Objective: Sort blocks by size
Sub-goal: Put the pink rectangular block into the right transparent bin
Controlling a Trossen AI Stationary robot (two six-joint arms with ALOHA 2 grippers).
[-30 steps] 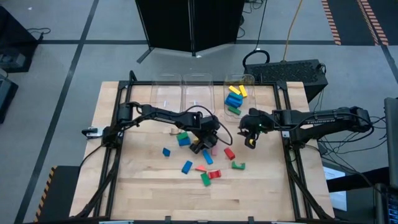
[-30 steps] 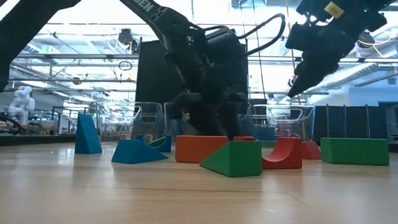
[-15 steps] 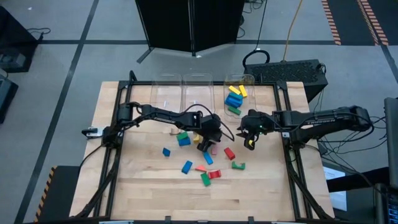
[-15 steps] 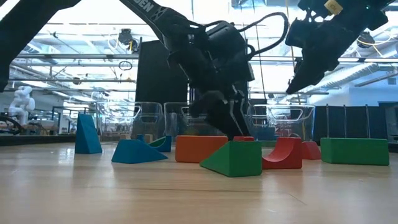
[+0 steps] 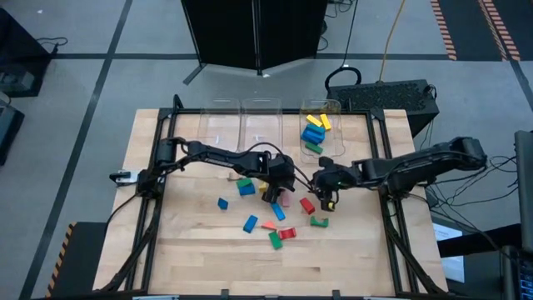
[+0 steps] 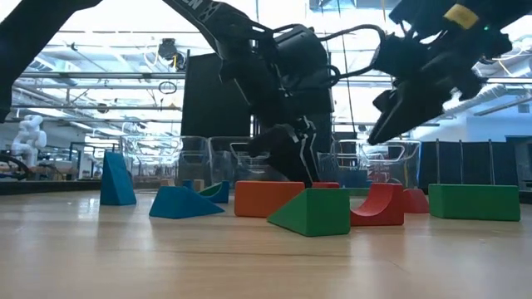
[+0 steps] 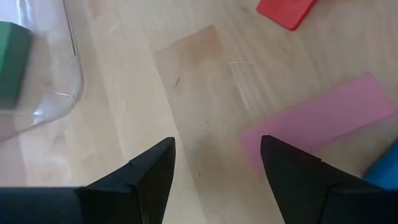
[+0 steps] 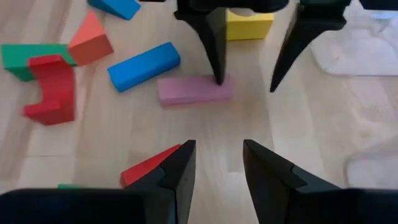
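Note:
Several small blocks lie flat on the wooden table (image 5: pixel 191 250): a pink block (image 8: pixel 194 89), a blue one (image 8: pixel 143 65), a yellow one (image 8: pixel 249 25), a red arch (image 8: pixel 53 87), and a red block (image 8: pixel 146 169). My left gripper (image 5: pixel 275 193) is open at the pink block's end (image 7: pixel 323 121), fingers pointing down. My right gripper (image 5: pixel 326 200) is open and empty above the table, just right of the red block (image 5: pixel 306 205). The rightmost of three clear bins (image 5: pixel 333 107) holds several blocks. My left gripper has one fingertip (image 8: pixel 219 74) at the pink block's end, coming from above. Whether it touches the block I cannot tell. The block lies flat on the table.
Three clear bins stand in a row at the table's far edge (image 5: pixel 221 125). More blocks lie near the table's middle: green (image 5: pixel 244 181), blue (image 5: pixel 250 223), orange (image 5: pixel 269 225), green (image 5: pixel 319 222). Bare wood shows toward the near and left edges.
My right gripper has gone toward the table's left and near edges, closer to the red block and to my left gripper. My left gripper has tipped and its fingers have stayed about as high over the table.

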